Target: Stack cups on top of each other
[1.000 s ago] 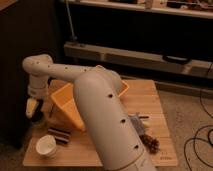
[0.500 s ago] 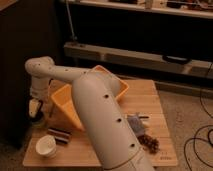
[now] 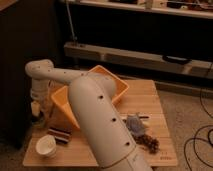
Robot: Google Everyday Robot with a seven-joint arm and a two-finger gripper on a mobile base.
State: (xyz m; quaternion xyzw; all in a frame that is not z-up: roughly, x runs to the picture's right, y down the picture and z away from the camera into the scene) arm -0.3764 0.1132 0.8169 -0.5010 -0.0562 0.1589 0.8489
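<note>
The white cup (image 3: 45,145) with a wide rim stands upright at the front left corner of the wooden table (image 3: 150,102). My gripper (image 3: 37,112) hangs from the white arm (image 3: 95,120) over the table's left edge, behind the white cup. Right under it sits the pale green cup; I cannot tell whether the gripper touches it. The pale green cup is only partly visible. A black-and-white striped block (image 3: 60,135) lies just right of the white cup.
An orange bin (image 3: 112,85) fills the table's middle, partly hidden by my arm. A bluish object (image 3: 134,123) and a brown cluster (image 3: 149,143) lie at the front right. A dark cabinet stands to the left and a shelf unit behind.
The gripper has moved down a little toward the table's left edge. The white cup and striped block have not moved.
</note>
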